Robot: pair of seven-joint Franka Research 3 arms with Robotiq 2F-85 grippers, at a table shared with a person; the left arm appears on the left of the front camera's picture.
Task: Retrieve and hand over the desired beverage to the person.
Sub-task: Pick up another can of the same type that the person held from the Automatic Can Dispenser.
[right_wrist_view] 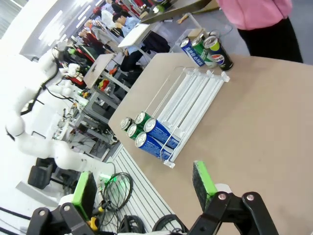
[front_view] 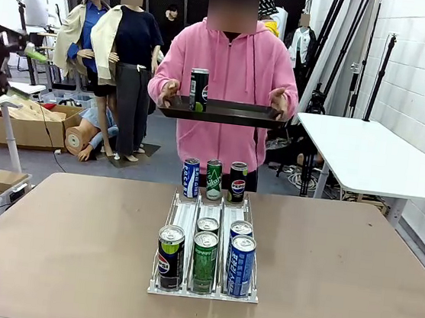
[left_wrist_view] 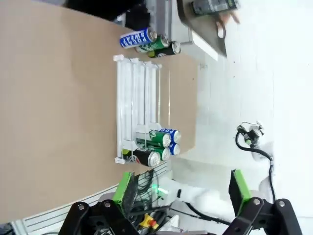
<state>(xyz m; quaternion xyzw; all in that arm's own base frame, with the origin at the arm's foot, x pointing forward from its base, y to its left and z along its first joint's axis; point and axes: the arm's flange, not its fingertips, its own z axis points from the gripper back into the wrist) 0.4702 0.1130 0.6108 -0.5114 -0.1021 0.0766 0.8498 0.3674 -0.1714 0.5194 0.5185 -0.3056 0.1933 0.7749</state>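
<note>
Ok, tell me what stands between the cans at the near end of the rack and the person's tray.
Three upright cans stand at the far end of the rack, in line between the near cans and the tray. The tray is held higher than they are; nothing else lies between.

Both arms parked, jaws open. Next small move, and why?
Probably swing the left gripper, jaws open, toward the black Pepsi can at the near left corner of the rack. The person holds out a tray carrying a similar-looking dark can, which may mark the choice, and that lane sits on the left arm's side.
</note>
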